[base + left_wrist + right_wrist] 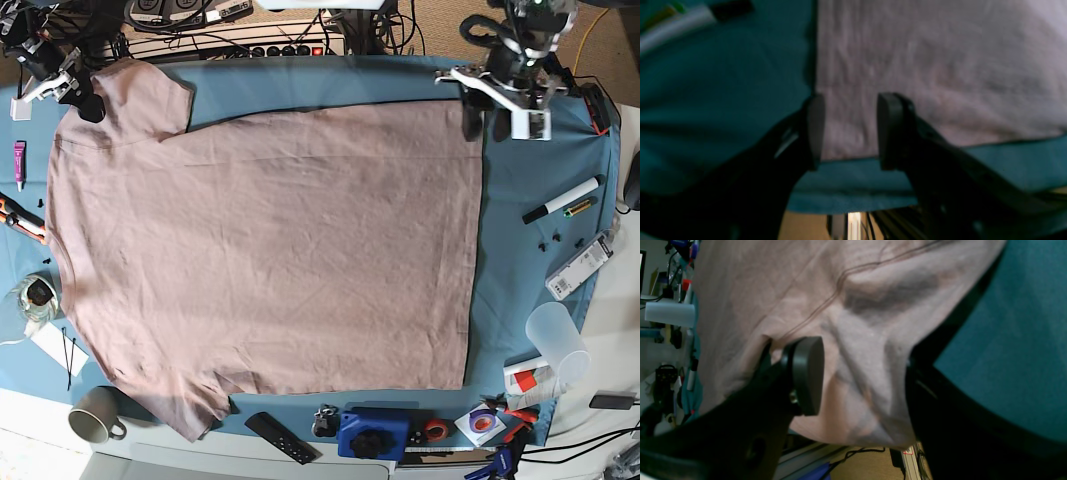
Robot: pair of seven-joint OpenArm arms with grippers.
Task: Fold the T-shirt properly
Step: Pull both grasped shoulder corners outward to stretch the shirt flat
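Observation:
The pink-beige T-shirt (270,250) lies spread flat on the teal table cloth (545,270), collar side to the left in the base view. My left gripper (478,124) hovers at the shirt's far right hem corner. In the left wrist view the left gripper (850,133) stands open, its fingers astride that corner of the T-shirt (923,66). My right gripper (84,100) is at the far left sleeve. In the right wrist view the right gripper (863,376) is part open, with wrinkled T-shirt (773,290) cloth bunched between the fingers; its right finger is partly hidden by cloth.
A marker (560,202) and a clear plastic cup (557,335) lie right of the shirt. A mug (95,418), a black remote (282,437) and a blue box (373,432) line the front edge. Cables and a power strip (250,40) run along the back.

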